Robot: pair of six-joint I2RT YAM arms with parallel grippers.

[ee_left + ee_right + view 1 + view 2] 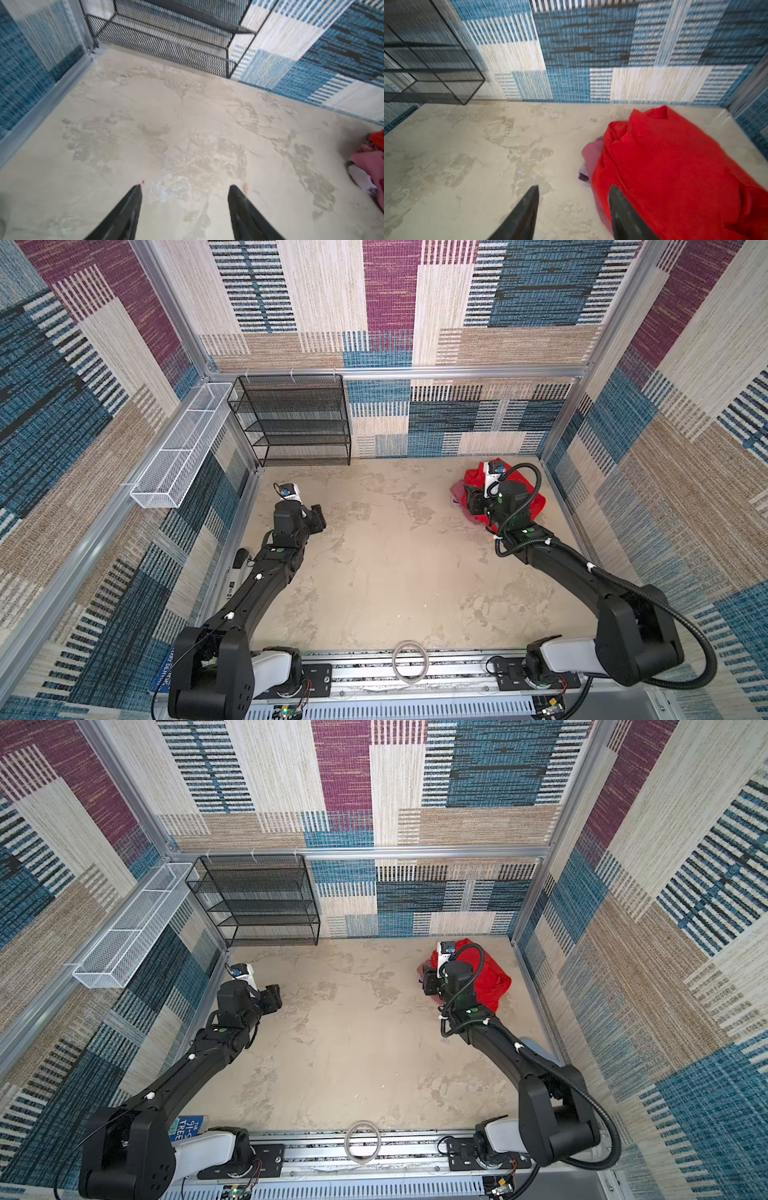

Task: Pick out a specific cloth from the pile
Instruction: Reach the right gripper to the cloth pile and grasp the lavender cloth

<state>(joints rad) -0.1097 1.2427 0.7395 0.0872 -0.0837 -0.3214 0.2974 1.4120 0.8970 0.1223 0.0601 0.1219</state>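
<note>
The right hand [574, 187] is released: its two dark fingers [529, 207] stand apart with only bare tabletop [456, 166] and cloth edge showing between them, and nothing is grasped. In its wrist view one finger overlaps the near edge of the red cloth [664, 166]; whether it touches the fabric cannot be told. In both top views this hand [469, 499] [428, 979] sits over the side of the pile [492, 977] that faces the middle of the tabletop.

The lilac cloth [583, 182] shows only as a small pale fold poking out from under the red cloth, at the edge of the pile just beside the right hand. A dusty pink cloth [592, 151] lies against it, also mostly covered by the red one. The pile sits in the far right corner of the tabletop, near the patterned walls.

The left hand [185, 187] is also released, its fingers [128, 212] spread over bare tabletop with nothing between them. In a top view it [318, 516] is on the left side, well apart from the pile. Beyond it a black mesh rack [299, 423] stands against the back wall, and a white wire basket [183, 448] hangs on the left wall.
</note>
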